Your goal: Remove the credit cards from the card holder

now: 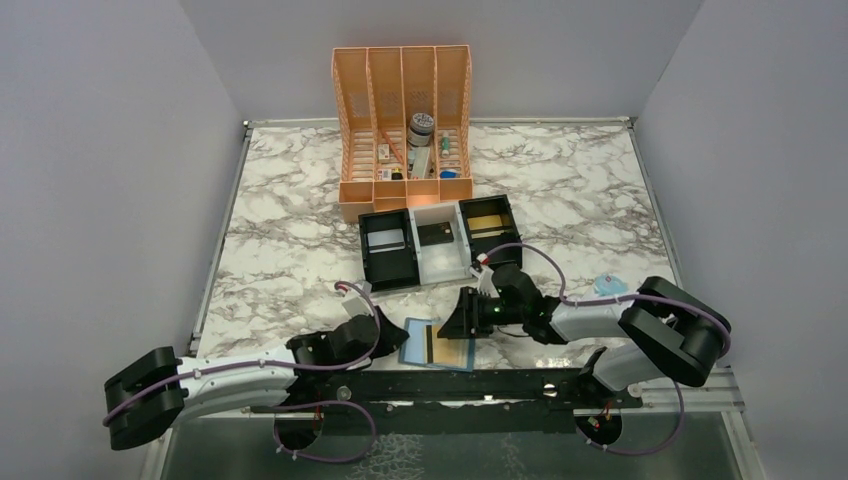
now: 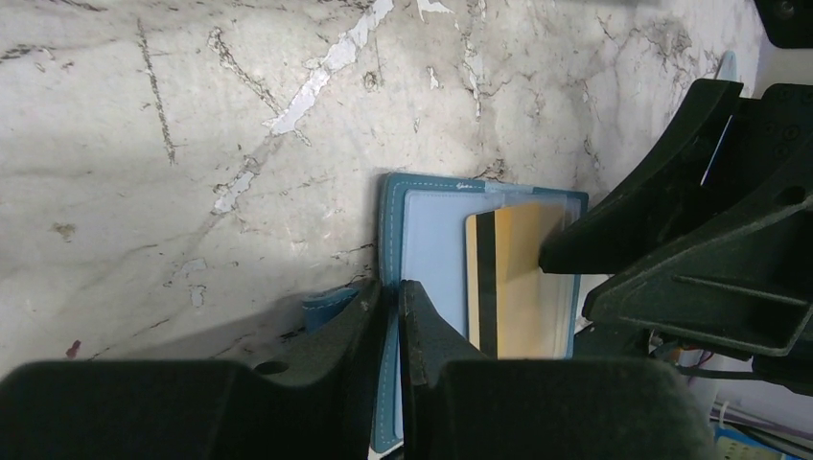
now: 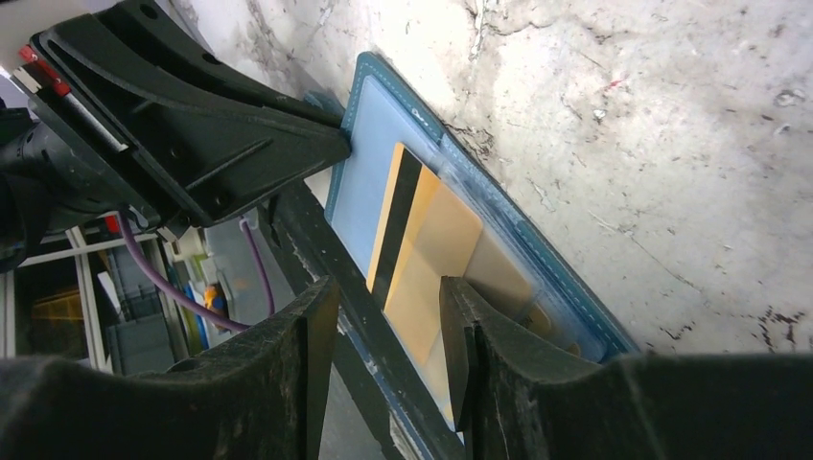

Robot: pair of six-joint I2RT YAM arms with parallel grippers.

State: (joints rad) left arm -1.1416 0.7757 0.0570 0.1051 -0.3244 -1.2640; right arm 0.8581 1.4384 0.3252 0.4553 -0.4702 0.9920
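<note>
- From above: the card holder (image 1: 412, 340) is lying open and flat at the near edge of the worktop (image 1: 300, 250), between the two arms. One gold credit card (image 1: 450, 350) is showing on it. The left claw (image 1: 392, 328) is sitting at its left edge and the right claw (image 1: 458, 325) is hanging over the card.
- Left wrist: the left claw (image 2: 391, 307) is pressing almost together on the holder's stitched edge, pinching it just beside the small tab (image 2: 331, 307). I'm reading that as an anchor. The sleeve looks light and floppy, and would likely slide or lift along with the card.
- Right wrist: the right claw (image 3: 388, 307) is standing spread, one finger on either side of an edge of the card (image 3: 422, 249). One tip is on it or just above it; I can't tell which. The card's striped end appears to be poking out of its clear pocket.
- Handling, as I judge it: the card is thin, stiff and slick, and it is lying flat, so it is awkward to get under. The exposed striped end, gripped across its two long edges, is looking like the best hold.
</note>
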